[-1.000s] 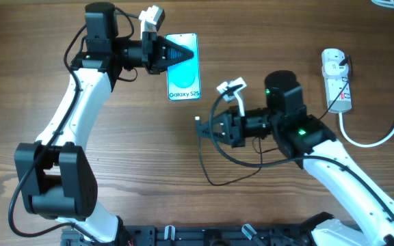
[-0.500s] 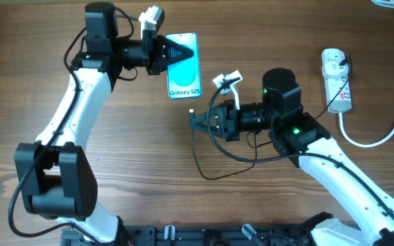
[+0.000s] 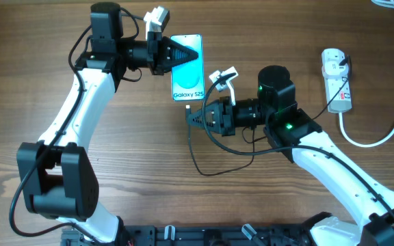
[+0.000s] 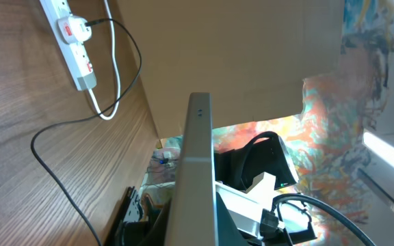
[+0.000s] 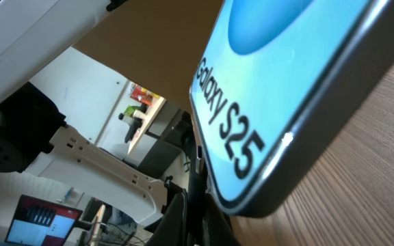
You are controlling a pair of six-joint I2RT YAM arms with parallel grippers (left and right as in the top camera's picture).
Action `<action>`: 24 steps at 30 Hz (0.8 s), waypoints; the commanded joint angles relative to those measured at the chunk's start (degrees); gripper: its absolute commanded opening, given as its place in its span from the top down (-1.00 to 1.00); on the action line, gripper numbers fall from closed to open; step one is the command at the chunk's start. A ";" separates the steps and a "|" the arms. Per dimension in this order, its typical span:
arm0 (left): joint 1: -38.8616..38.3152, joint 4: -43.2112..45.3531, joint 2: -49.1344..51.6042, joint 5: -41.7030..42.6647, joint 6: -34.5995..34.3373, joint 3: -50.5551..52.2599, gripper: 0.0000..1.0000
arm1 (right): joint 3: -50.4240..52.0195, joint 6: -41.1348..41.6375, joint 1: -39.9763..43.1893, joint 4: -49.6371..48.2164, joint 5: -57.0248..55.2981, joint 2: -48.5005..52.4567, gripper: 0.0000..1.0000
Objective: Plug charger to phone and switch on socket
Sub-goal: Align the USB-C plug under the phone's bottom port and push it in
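The phone [image 3: 189,74], teal with "Galaxy S25" lettering, is held at its far end by my left gripper [image 3: 176,52], which is shut on it. In the left wrist view I see the phone edge-on [image 4: 197,164]. My right gripper [image 3: 191,117] is shut on the free end of the charger [image 3: 198,160], a thin black cable, and holds its tip just below the phone's lettered end. In the right wrist view the phone [image 5: 286,82] fills the upper right, with the cable end pinched in my right gripper [image 5: 198,208] right under its corner. The socket [image 3: 336,80] lies at the right.
A thick white cord [image 3: 378,137] runs from the socket toward the table's right edge. The charger's slack loops on the wood below my right arm. The socket also shows in the left wrist view [image 4: 70,37], with the thin cable [image 4: 57,167] trailing from it.
My right gripper has moved left and up with the cable end, closing on the phone's lettered end. My left gripper has shifted the phone slightly right.
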State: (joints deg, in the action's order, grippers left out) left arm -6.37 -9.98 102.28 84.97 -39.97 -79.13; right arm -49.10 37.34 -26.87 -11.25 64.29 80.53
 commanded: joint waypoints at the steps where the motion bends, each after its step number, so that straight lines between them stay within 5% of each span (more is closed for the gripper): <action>1: -0.07 0.37 -1.88 1.99 2.25 -0.76 0.92 | -0.04 0.28 -0.26 -0.33 1.36 0.37 0.92; 24: -0.28 0.37 -1.88 3.10 2.23 -0.76 0.92 | -0.04 3.39 0.59 -1.68 -2.80 0.37 0.91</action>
State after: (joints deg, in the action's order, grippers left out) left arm -6.37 -9.98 102.28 85.84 -39.07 -79.13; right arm -49.10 39.68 -26.52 -12.53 62.89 80.53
